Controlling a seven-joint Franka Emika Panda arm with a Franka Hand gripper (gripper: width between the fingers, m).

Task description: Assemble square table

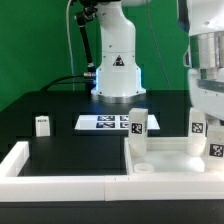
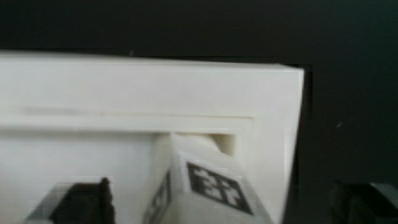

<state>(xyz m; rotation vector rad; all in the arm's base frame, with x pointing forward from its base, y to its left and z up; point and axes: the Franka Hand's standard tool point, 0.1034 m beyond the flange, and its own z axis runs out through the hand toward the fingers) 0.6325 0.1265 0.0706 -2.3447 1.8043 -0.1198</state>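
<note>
The square table top (image 1: 168,158) is a white tray with a raised rim at the exterior view's right. A tagged white leg (image 1: 137,124) stands upright at its left far corner. Two more tagged legs (image 1: 197,126) (image 1: 215,148) stand at its right side under my gripper (image 1: 207,118). In the wrist view the top (image 2: 143,100) fills the lower left of the frame. One tagged leg (image 2: 217,185) stands between my dark fingers (image 2: 86,202). The jaws straddle it, with a gap showing on both sides. A loose leg (image 1: 42,125) stands on the black table at the left.
The marker board (image 1: 103,122) lies in front of the robot base (image 1: 117,70). Long white wall bars (image 1: 60,178) edge the black surface along the front and the left corner.
</note>
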